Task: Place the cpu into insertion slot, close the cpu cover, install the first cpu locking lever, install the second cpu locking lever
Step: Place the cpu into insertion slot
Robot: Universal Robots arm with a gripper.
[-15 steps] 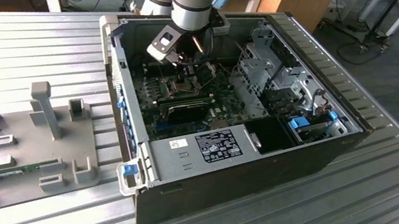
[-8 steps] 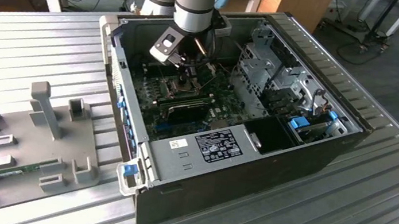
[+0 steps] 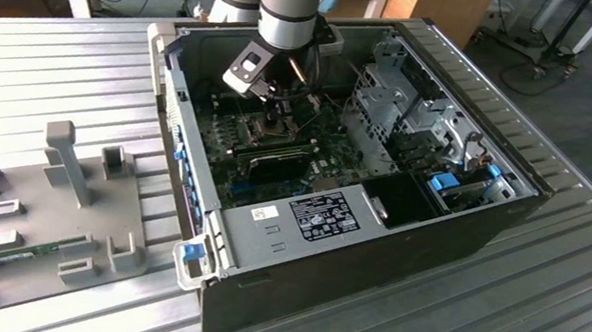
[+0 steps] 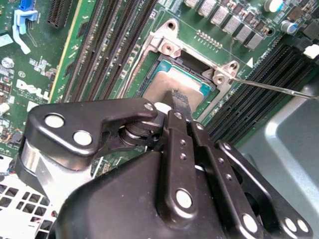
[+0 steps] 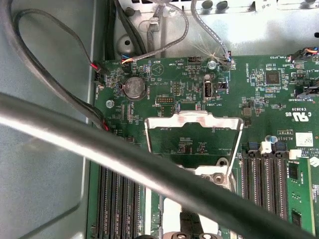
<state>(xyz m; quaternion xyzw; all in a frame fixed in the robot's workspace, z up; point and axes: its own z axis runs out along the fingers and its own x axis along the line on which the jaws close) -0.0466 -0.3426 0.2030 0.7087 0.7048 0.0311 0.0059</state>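
We are looking at the end effector (image 4: 179, 102) reaching straight down into the open computer case (image 3: 380, 229), with its tip right over the cpu (image 4: 169, 82). We are judging that this steep approach is forced by the case walls, which are leaving the board open only from above. The end effector is standing closed and has hold of nothing, but from these views we cannot tell whether its tip is touching the chip or hovering just above it.

The cpu is lying flat inside the insertion slot (image 4: 164, 50), its pale top sitting within the silver rim and square to it, so we are reading the chip as seated or very nearly so. In the first wrist view the cpu cover (image 5: 162, 123) is lying swung open, clear of the socket, with green board showing through its cut-out. That is what is keeping the recess free for the chip. A thin locking lever (image 4: 269, 87) is sticking out past the socket's corner, unlatched, and is not pressing the cover down.

Long black memory slots (image 4: 114, 45) are running just beside the socket. The case is standing on the ribbed metal desk (image 3: 56, 74).
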